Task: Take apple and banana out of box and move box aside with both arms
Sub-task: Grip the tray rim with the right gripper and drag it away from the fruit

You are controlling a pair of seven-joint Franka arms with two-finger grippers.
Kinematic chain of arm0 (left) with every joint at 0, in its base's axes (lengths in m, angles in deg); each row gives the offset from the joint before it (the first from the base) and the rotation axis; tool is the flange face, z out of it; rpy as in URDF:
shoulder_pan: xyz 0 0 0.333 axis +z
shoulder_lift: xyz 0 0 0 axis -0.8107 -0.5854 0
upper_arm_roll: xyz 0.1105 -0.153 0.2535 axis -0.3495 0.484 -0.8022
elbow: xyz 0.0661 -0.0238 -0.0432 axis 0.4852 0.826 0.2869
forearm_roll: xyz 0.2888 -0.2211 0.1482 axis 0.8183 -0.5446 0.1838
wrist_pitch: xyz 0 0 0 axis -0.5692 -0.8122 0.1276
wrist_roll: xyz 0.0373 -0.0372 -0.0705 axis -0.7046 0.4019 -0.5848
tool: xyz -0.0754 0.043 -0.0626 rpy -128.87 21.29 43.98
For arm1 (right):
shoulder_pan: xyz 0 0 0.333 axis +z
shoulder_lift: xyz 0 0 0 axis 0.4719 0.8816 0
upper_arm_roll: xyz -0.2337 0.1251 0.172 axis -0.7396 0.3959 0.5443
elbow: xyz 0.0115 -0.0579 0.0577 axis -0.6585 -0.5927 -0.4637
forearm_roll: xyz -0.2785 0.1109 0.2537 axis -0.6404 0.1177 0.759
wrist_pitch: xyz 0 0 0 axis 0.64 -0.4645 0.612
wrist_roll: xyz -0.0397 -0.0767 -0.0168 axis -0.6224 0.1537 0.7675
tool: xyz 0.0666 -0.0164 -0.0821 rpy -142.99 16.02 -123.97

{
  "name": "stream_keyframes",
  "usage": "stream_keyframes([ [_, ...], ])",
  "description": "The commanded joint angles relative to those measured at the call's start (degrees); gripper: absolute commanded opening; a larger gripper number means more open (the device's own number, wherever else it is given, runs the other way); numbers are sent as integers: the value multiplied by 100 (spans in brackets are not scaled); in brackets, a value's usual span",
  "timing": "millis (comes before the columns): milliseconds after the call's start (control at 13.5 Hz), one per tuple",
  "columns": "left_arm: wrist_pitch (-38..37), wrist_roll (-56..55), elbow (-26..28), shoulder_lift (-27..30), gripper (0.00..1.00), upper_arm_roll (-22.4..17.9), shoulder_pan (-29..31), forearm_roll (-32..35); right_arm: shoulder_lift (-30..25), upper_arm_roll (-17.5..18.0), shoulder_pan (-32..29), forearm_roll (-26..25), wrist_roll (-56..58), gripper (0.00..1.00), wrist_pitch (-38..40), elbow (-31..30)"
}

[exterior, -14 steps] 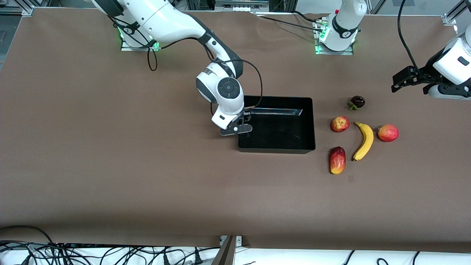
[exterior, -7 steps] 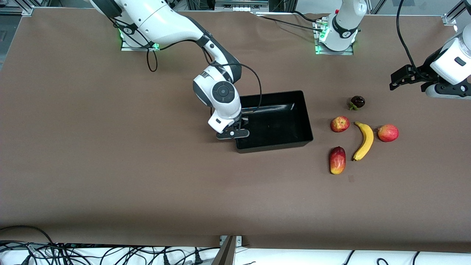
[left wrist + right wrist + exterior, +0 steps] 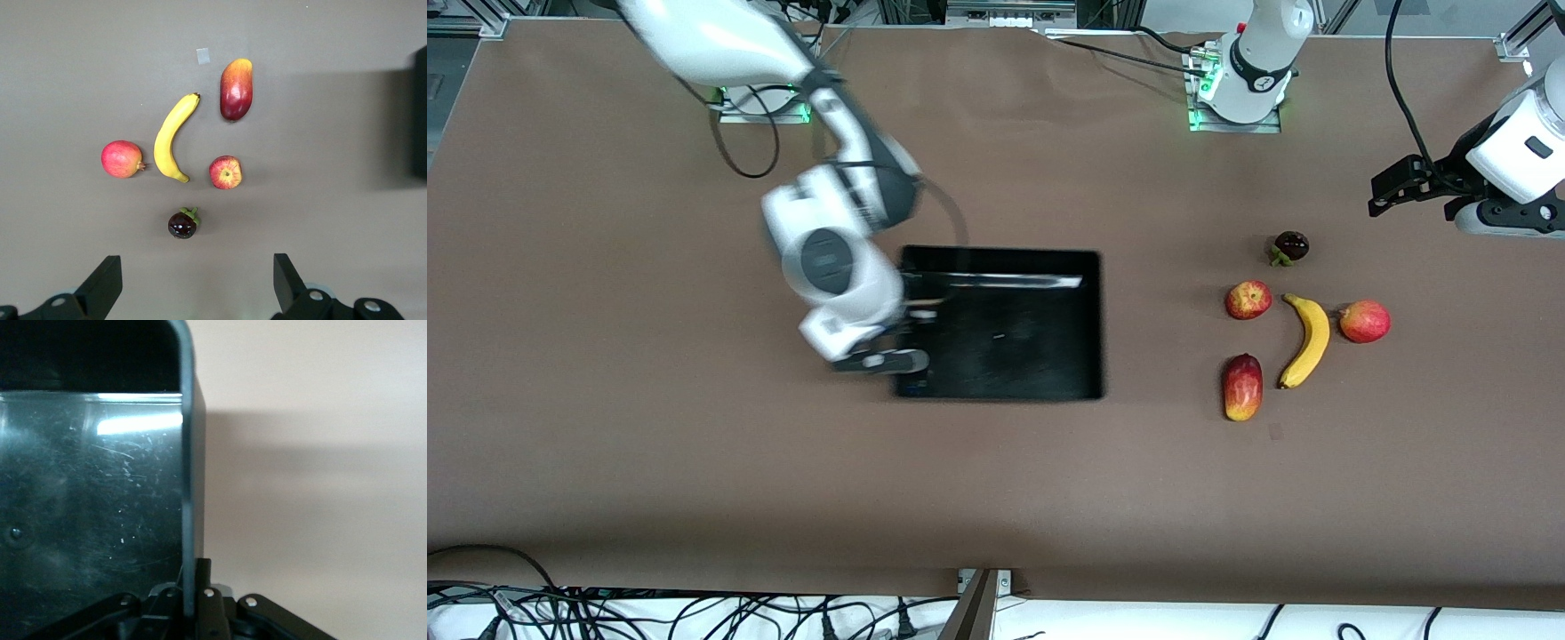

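We see that the right hand [image 3: 903,360] has closed on the wall of the box [image 3: 1005,324] at the right arm's end and has lifted it and carried it above the worktop toward the right arm's end, away from the fruit. The box had swung askew as it was pulled and now hangs square again, its gripped wall pinched between the fingers. The left hand [image 3: 1383,191] still hovers open above the worktop.
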Motion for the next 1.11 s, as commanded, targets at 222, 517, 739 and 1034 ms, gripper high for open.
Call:
stream_keyframes([
  [222, -177, -63, -102, 1, 100, 15, -16, 102, -812, -482, -1250, 217, 2554, 0, 453, -1044],
  [517, -177, -63, -138, -26, 100, 15, -33, 102, -1120, -1256, -1259, 226, 3486, 0, -862, -2440],
  [739, -177, -46, -146, -26, 100, 24, -33, 110, -1094, -1547, -1346, 296, 3787, 0, -1657, -3015],
  [1034, -194, -55, -146, -26, 100, 59, -33, 119, -1059, -1556, -1706, 393, 3788, 0, -1841, -3260],
])
